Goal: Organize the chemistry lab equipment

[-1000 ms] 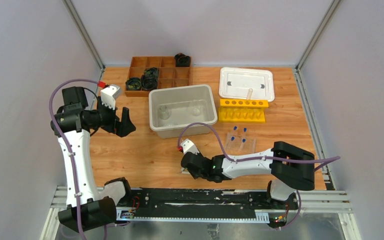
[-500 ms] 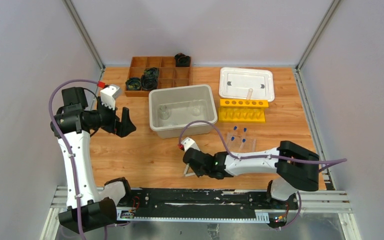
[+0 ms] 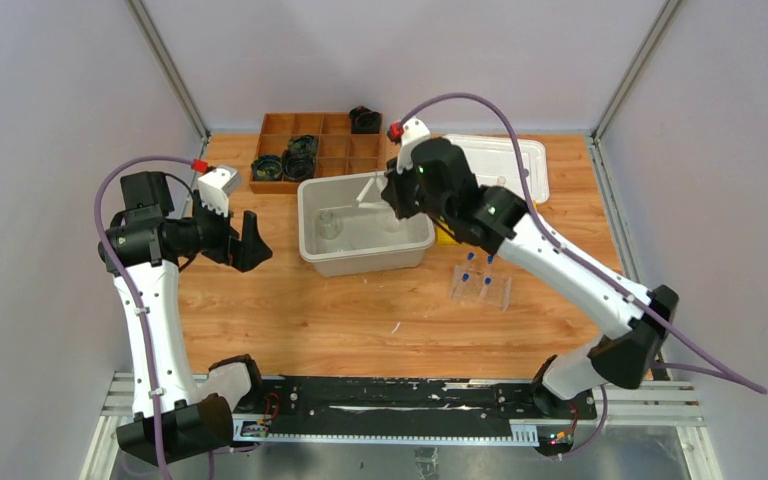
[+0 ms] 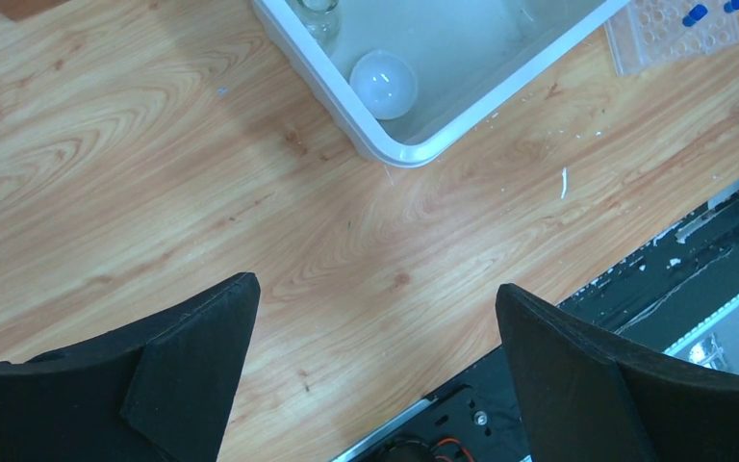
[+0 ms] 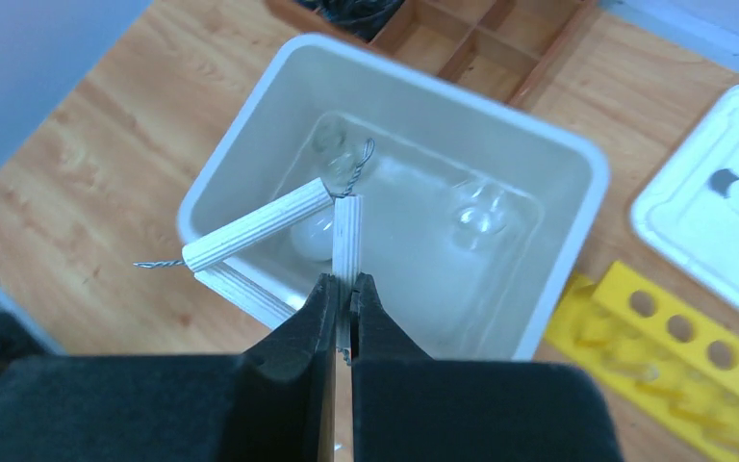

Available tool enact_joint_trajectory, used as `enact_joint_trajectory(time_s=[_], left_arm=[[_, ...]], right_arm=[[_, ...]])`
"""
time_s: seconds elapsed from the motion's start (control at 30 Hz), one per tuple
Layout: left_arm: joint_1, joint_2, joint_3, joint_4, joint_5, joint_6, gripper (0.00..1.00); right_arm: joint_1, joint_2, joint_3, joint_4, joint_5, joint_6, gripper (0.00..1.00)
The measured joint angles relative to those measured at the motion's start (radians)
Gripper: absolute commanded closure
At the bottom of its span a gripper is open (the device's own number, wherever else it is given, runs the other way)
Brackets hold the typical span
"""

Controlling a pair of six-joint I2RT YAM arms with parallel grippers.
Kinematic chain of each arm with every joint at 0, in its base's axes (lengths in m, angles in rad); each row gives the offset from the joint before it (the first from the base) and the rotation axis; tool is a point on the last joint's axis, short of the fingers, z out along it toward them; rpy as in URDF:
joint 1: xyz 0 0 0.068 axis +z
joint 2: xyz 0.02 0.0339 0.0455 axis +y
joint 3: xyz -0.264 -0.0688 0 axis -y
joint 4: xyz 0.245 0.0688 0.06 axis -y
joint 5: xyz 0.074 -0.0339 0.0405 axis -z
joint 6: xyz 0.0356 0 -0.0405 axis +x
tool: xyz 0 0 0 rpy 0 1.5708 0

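My right gripper point(image 3: 382, 193) point(image 5: 344, 289) is shut on one side of the white triangle point(image 3: 368, 190) point(image 5: 260, 227), a frame of ribbed white tubes on twisted wire. It holds the triangle above the pale bin point(image 3: 365, 262) point(image 5: 462, 91). In the bin lie the white dome point(image 5: 313, 237) point(image 4: 383, 84) and small clear beakers point(image 3: 328, 225) point(image 5: 476, 212). My left gripper point(image 3: 245, 243) point(image 4: 375, 294) is open and empty over bare table left of the bin. The clear rack with blue-capped tubes point(image 3: 480, 283) point(image 4: 674, 24) stands right of the bin. The yellow rack point(image 5: 674, 356) is mostly hidden under my right arm in the top view.
A white lid-like tray point(image 3: 515, 160) point(image 5: 722, 202) lies at the back right. The brown divided tray point(image 3: 315, 145) with black coils point(image 3: 280, 165) sits at the back behind the bin. A small white speck point(image 3: 396, 327) lies on the wood near the front.
My right arm has swung from low near the front edge up and back to above the bin, carrying the white triangle. My left arm has not moved.
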Motion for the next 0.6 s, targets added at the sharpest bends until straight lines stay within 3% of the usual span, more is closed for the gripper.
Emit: enact_joint_trajectory(time_s=[0.2,0.4,0.6], left_arm=[[0.000,0.001,0.000,0.000,0.016,-0.003,0.00],[0.000,-0.005,-0.007,0.000,0.035,-0.003,0.00],[0.000,-0.014,-0.015,-0.001,0.039,0.000,0.00]], right_arm=[[-0.114,0.250,0.216,-0.110,-0.028,-0.042,1.00],[-0.126,0.439,0.222,-0.203,-0.045,-0.065,1.00],[-0.126,0.499,0.217,-0.225,-0.045,-0.087,1.00]])
